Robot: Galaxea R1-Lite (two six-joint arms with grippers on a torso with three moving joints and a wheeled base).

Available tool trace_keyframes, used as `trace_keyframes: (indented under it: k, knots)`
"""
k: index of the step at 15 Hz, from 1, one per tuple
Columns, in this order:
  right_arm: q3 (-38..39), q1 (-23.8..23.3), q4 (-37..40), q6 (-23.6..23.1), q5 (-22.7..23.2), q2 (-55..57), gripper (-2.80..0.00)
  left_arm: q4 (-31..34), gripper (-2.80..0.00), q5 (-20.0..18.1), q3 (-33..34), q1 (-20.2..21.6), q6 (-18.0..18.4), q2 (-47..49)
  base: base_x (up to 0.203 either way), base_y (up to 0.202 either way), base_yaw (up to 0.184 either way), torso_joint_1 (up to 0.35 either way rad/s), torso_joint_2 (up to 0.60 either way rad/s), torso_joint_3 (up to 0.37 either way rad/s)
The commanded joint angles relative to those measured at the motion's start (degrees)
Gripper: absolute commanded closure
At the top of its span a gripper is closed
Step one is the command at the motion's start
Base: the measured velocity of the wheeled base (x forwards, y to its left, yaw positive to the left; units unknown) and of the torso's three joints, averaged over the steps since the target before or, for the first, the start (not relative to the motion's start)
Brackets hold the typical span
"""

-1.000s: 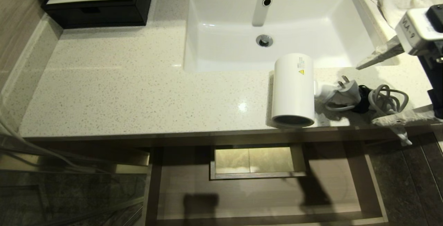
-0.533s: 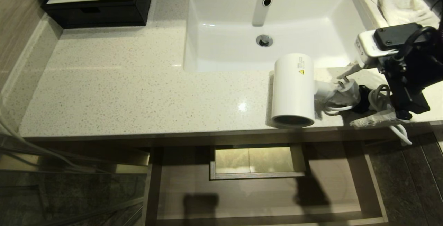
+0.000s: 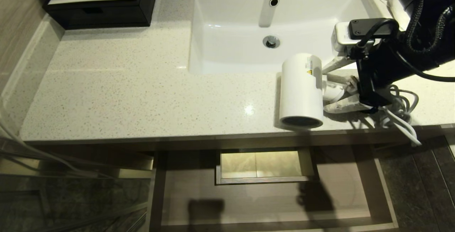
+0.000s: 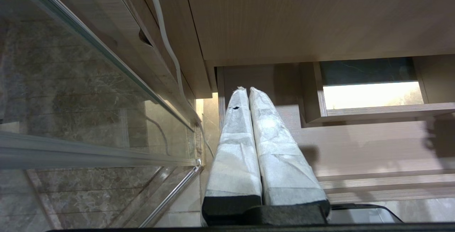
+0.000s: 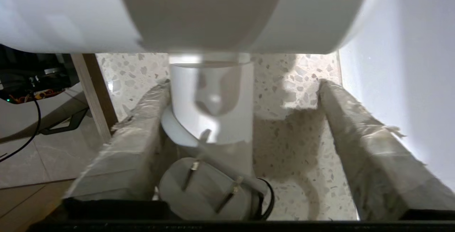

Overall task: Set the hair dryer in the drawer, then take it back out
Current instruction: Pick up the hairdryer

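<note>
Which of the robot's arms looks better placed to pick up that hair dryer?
The right. Its right gripper already straddles the handle of the hair dryer, fingers apart. The left gripper hangs low beside the drawer, shut.

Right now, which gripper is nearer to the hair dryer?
Right. The right gripper straddles the handle of the hair dryer on the counter; the left gripper hangs shut below, beside the open drawer.

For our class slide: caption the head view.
Right gripper straddles the hair dryer handle on the counter; drawer open.
</note>
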Motion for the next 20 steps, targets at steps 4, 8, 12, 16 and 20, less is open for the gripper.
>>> trace_keyframes:
  k: [4, 8, 12, 16, 20]
  knots:
    - [0.3, 0.0, -0.9, -0.1, -0.2, -0.1, 0.0, 0.0, 0.0, 0.0, 0.1, 0.0, 0.0, 0.0, 0.0, 0.0, 0.0, 0.0, 0.0, 0.0]
    - [2.8, -0.1, -0.4, 0.3, -0.1, -3.5, 0.0, 0.0, 0.0, 0.0, 0.1, 0.0, 0.0, 0.0, 0.0, 0.0, 0.0, 0.0, 0.0, 0.0]
    - [7.6, -0.4, -0.5, 3.6, -0.1, -9.6, 0.0, 0.0, 0.0, 0.0, 0.1, 0.0, 0.0, 0.0, 0.0, 0.0, 0.0, 0.0, 0.0, 0.0]
    - [12.1, -1.5, -0.6, 6.0, -0.1, -15.4, 0.0, 0.0, 0.0, 0.0, 0.0, 0.0, 0.0, 0.0, 0.0, 0.0, 0.0, 0.0, 0.0, 0.0]
    - [17.7, -3.8, -2.1, 16.7, 0.2, -23.6, 0.0, 0.0, 0.0, 0.0, 0.1, 0.0, 0.0, 0.0, 0.0, 0.0, 0.0, 0.0, 0.0, 0.0]
